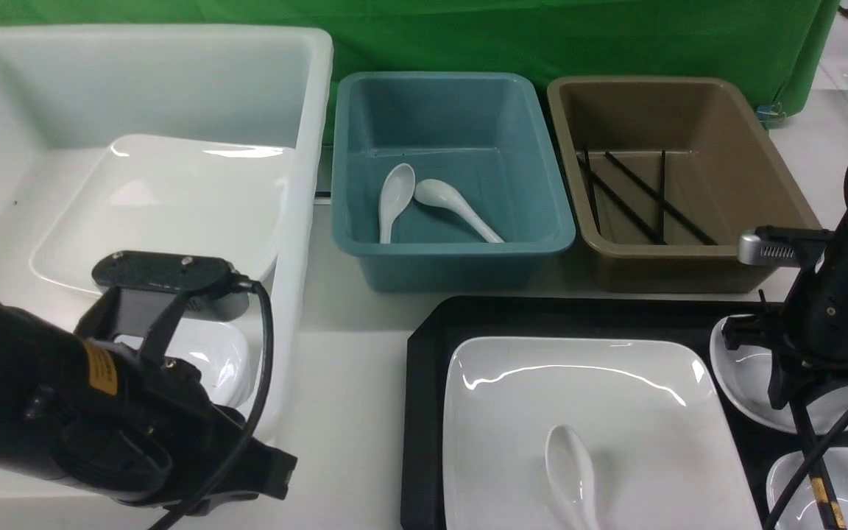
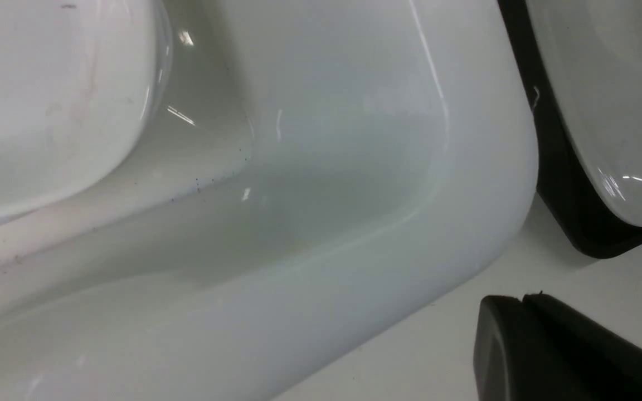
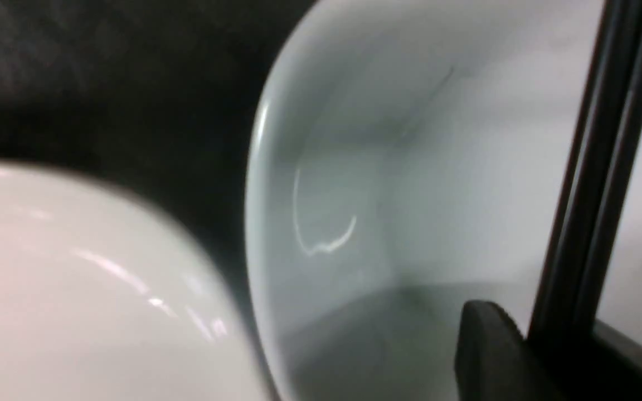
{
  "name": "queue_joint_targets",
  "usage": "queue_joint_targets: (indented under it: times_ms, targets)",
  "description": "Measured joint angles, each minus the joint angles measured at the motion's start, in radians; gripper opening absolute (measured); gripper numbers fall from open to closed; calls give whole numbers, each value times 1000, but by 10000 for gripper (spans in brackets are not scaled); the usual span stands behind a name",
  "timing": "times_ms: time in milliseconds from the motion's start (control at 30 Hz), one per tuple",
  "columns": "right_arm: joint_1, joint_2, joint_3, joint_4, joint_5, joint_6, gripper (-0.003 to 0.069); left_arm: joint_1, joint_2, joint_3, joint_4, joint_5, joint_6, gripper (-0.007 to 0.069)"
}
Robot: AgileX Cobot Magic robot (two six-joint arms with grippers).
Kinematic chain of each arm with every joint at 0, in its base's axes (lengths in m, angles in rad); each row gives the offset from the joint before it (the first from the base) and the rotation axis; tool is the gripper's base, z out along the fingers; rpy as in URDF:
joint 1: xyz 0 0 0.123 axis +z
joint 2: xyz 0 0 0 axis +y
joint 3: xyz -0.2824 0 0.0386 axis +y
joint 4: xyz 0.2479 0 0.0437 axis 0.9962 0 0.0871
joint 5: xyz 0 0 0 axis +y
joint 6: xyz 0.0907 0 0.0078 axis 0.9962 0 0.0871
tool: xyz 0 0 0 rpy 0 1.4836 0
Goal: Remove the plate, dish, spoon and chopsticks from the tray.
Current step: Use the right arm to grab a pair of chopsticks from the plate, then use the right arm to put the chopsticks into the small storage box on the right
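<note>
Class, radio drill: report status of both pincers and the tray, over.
Left pincer shut, empty, by white bin. Right pincer at chopsticks, grip unclear. Plate with spoon, two small dishes on tray.

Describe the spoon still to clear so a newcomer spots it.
Find the black tray, front right, then the large square white plate on it. The spoon lies alone on that plate; the other two spoons are in the blue bin.

We see the spoon (image 1: 571, 471) on the plate (image 1: 586, 397), the plate on the tray (image 1: 424, 383), dishes (image 1: 744, 386) right of it under the chopsticks (image 1: 813, 462), two bins (image 1: 461, 249) behind the tray.
</note>
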Motion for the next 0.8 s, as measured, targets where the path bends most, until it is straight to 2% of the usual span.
queue_joint_targets:
  times_ms: [167,400,467,600,800]
  targets:
    - [0,-78,0,39,50,-31,121,0,0,0,0,0,0,0]
    - [0,-217,-18,202,109,-98,121,0,0,0,0,0,0,3]
    - [0,-225,-44,216,121,-103,121,0,0,0,0,-1,0,4]
    - [0,-200,-194,226,129,-114,121,0,0,0,0,-14,0,7]
    - [0,8,-627,230,77,-103,121,0,0,0,-37,-38,0,8]
